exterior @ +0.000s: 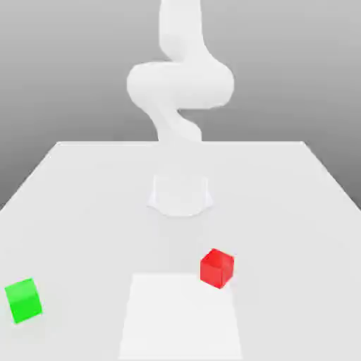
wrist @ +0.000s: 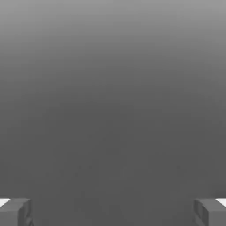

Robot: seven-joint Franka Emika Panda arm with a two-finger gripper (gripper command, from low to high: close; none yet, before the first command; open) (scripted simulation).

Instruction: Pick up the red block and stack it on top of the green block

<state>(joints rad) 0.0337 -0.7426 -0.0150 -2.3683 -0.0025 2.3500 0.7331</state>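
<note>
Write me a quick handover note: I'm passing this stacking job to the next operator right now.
Gripper: open, holding nothing, fingers spread wide.
Red block: on the table, toward the exterior view's right, near the front.
Green block: on the table at the exterior view's far left, well apart from the red one.
Done: nothing; neither block is grasped.
Left: grasp red, carry it over, stack it on green.
</note>
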